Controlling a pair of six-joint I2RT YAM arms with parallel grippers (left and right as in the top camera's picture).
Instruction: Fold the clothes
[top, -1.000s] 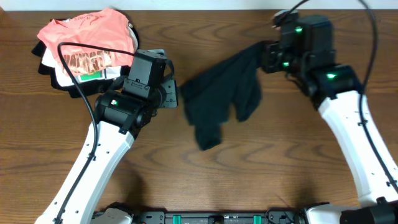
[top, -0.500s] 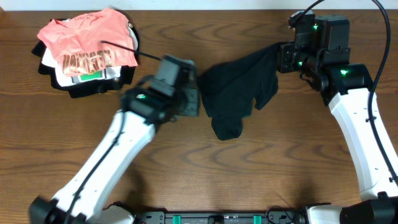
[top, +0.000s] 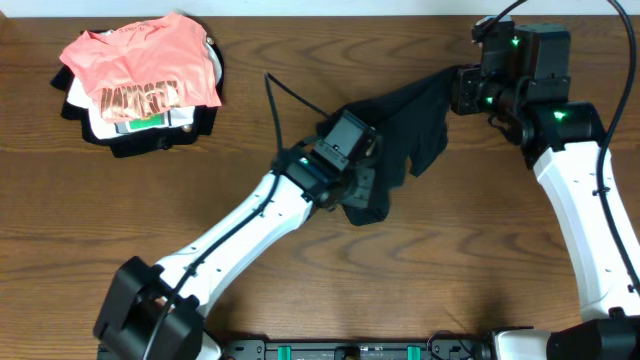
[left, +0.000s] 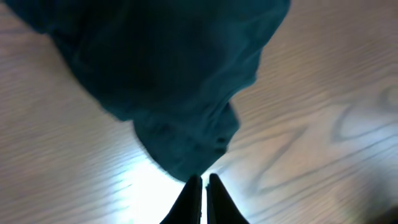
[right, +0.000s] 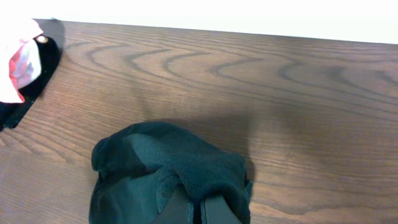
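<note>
The black garment (top: 400, 130) lies crumpled on the wooden table (top: 500, 280), right of centre in the overhead view. Its upper right corner is drawn out toward the right gripper (top: 462, 92), and a lobe of it trails down toward the table's middle. That view hides the right fingertips behind the wrist. The right wrist camera shows what the overhead cannot: the right gripper (right: 194, 209) is clamped on a bunched fold of the garment (right: 143, 168), with fabric mounded over and around the fingers. It also catches the edge of the clothing pile (right: 18, 56) at the far left. The left arm reaches diagonally across the table, and from above the left gripper (top: 368, 190) sits over the garment's lower lobe, dark against dark, so its jaws cannot be read there. The left wrist camera shows the left gripper (left: 203, 183) with its fingers pressed together. Their tips hover above the narrow bottom edge of the garment (left: 168, 74), and no cloth shows between them. Only the overhead view shows the whole pile, with a salmon-pink shirt (top: 140, 60) on top, well apart at the table's far left corner.
</note>
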